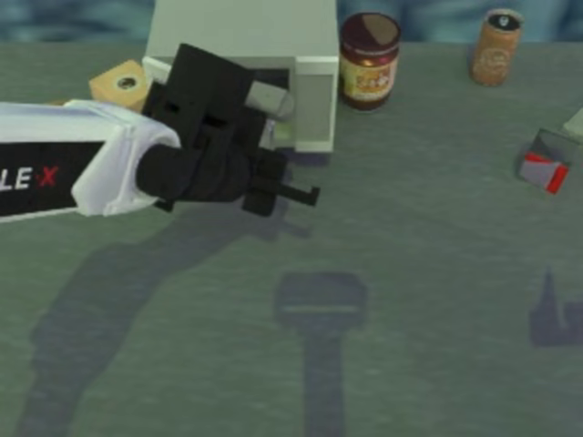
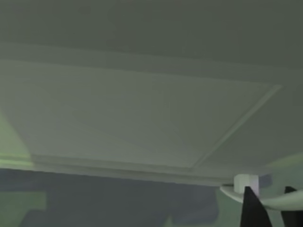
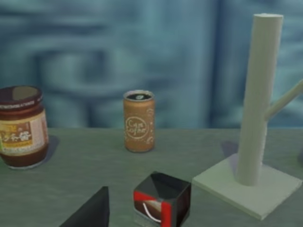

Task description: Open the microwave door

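The left gripper [image 1: 305, 194] hung over the surface [image 1: 410, 300] just in front of the microwave [image 1: 241, 36] at far left; whether its jaws were released or clenched I cannot tell. The left wrist view showed the microwave door [image 2: 142, 118] close up with fingertips [image 2: 253, 208] at its handle [image 2: 246, 182], probably placed to swing it. The door looked partly open. The right arm was out of the top view.
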